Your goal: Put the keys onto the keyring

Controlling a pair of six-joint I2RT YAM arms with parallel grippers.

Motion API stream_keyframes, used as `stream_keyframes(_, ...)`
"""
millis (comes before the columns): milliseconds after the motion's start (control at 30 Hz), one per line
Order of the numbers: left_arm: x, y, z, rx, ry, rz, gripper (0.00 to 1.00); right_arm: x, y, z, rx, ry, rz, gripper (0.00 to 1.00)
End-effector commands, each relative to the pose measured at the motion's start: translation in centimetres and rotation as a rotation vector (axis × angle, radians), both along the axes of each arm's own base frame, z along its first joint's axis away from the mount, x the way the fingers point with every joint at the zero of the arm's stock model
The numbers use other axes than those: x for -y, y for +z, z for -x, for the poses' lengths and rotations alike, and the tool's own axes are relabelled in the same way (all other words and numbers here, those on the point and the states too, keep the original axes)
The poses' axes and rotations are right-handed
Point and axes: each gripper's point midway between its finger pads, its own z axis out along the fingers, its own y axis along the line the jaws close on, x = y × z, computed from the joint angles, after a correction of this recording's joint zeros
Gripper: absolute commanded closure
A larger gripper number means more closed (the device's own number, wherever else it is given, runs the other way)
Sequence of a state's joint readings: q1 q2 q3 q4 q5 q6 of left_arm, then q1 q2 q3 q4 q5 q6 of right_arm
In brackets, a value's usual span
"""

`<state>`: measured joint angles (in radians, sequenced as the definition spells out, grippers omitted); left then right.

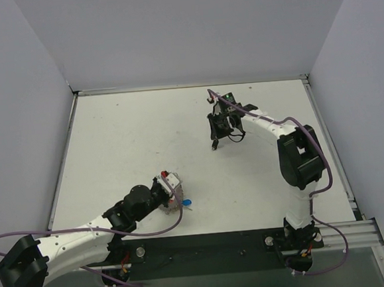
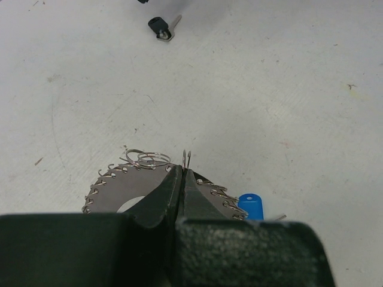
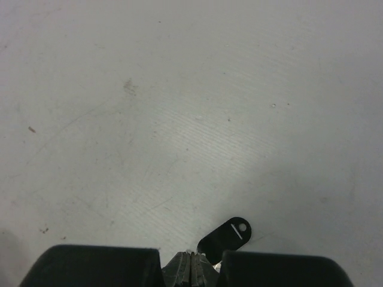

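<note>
Overhead, the left tool (image 1: 175, 197) is sitting low and left of centre over the white desk (image 1: 125, 135), and it's clamping down on the keyring (image 2: 111, 192). From the left wrist view the fingers (image 2: 160, 200) are squeezing tight together, with a thin bit of the ring's wire poking up between the tips. The keyring is held up off the desk by the tool, at the bottom middle of that view. Its jagged coil loops are running round the rim and a couple of looser wire loops are sticking out at its top edge. A blue key (image 2: 251, 206) is lying just right of the ring. It's touching the rim or nearly so, can't tell which, and its blade is mostly hiding behind the tool.

Moving right, the black key (image 2: 158, 26) is lying on the desk well apart from the ring, at the top of the left wrist view. The right tool (image 3: 191, 266) is hovering above and right of centre in the overhead view, and it's clenching almost all the way too. In the right wrist view the key's black head is peeking out just right of the nearly closed tips at the bottom of the frame. Honestly can't tell whether it's pinching the blade or just sitting beside it.
</note>
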<state>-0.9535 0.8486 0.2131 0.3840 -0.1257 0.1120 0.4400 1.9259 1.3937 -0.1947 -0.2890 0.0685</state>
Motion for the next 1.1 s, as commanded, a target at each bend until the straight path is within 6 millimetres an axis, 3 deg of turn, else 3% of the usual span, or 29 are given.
stream_keyframes(0,1.0,2.5,-0.4,0.053,-0.019,0.093,1.0,-2.0,1.9,2.3,-0.042,0.056,-0.13,1.0)
stream_keyframes(200,0.9,2.4,-0.2,0.051,-0.023,0.097,1.0,-2.3,1.0,3.2,-0.075,0.065,-0.132,0.97)
stream_keyframes(267,0.8,2.3,-0.3,0.05,-0.017,0.094,1.0,-1.9,0.9,3.1,-0.049,0.061,-0.091,0.86)
stream_keyframes(300,0.8,2.3,-0.2,0.05,-0.018,0.094,1.0,-2.3,0.9,3.4,-0.034,0.078,-0.069,0.73)
stream_keyframes(400,0.7,2.3,-0.2,0.051,-0.017,0.095,1.0,-1.5,0.8,3.0,0.032,0.055,0.055,0.55)
stream_keyframes(433,0.7,2.4,-0.2,0.052,-0.015,0.098,1.0,-2.1,0.4,3.3,0.032,0.063,0.082,0.52)
stream_keyframes(767,0.6,2.2,-0.3,0.051,-0.011,0.093,1.0,-1.8,-0.7,2.0,0.019,-0.12,0.28,0.49)
stream_keyframes(1067,0.6,2.0,-0.2,0.05,-0.012,0.091,1.0,-1.7,-1.7,1.9,-0.016,-0.189,0.326,0.55)
